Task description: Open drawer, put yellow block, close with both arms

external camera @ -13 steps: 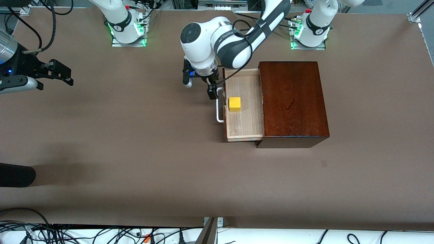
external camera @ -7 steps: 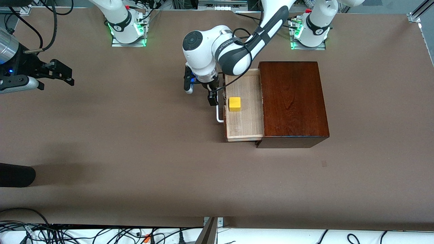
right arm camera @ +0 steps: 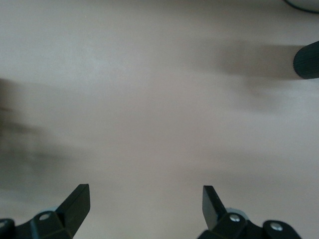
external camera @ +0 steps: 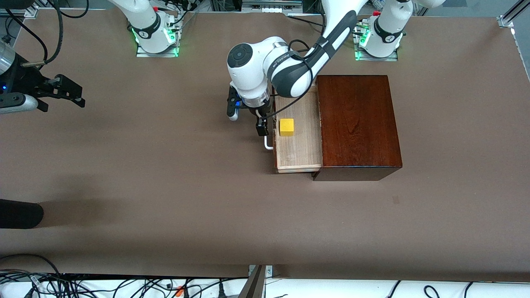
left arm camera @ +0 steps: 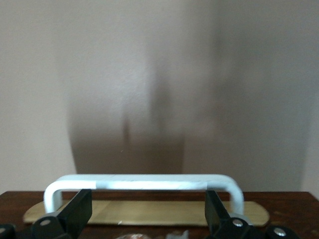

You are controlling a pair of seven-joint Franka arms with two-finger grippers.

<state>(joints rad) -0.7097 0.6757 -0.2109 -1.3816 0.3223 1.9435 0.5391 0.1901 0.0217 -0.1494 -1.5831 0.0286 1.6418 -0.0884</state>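
**Drawer open, block in, left gripper at the handle**

A brown table (external camera: 165, 186) fills the scene, with a dark wooden box (external camera: 358, 124) toward the left arm's end as the landmark. The drawer (external camera: 299, 153) stands pulled out of the box toward the right arm's end, its pale tray exposed. The block (external camera: 286, 127) sits on the tray floor, close to the drawer front, well apart from the box, so the placing step looks done and closing is what remains.

The left gripper (external camera: 261, 126) hangs at the drawer front, just beside the white handle (external camera: 268, 145). In the left wrist view its fingers (left arm camera: 79, 211) are spread wide, lined up along the handle (left arm camera: 144, 183) without gripping it; it holds nothing. That stance probably sets it up to push the front back toward the box.

The right gripper (external camera: 68, 92) waits well apart from the box, over bare table at the right arm's end, fingers (right arm camera: 77, 201) wide apart and empty, likely kept clear of the drawer's path.
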